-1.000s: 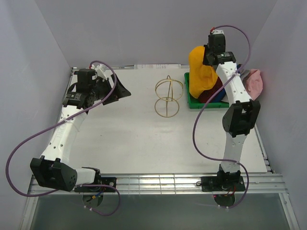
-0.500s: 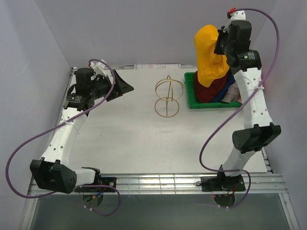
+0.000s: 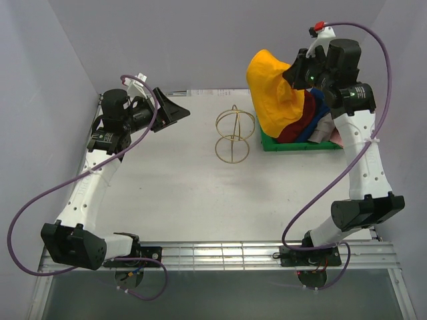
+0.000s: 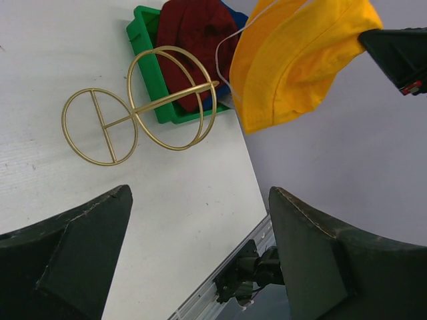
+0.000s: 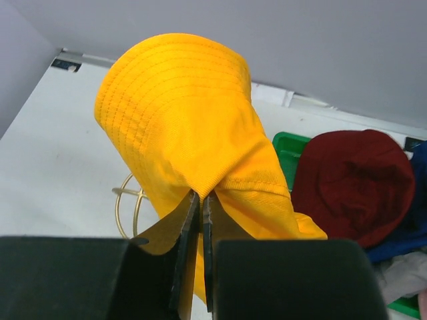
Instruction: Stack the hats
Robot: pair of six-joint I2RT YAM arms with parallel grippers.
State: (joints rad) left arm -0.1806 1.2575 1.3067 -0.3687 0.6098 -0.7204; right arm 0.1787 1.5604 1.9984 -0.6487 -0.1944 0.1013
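Pale lilac walls (image 3: 200, 40), white tabletop (image 3: 193, 193), even light

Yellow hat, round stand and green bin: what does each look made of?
Yellow hat: woven cloth, matte; stitched rows and soft folds show. Stand: thin metal wire by the look, shiny gold. Green bin: likely moulded plastic, smooth rigid rim.
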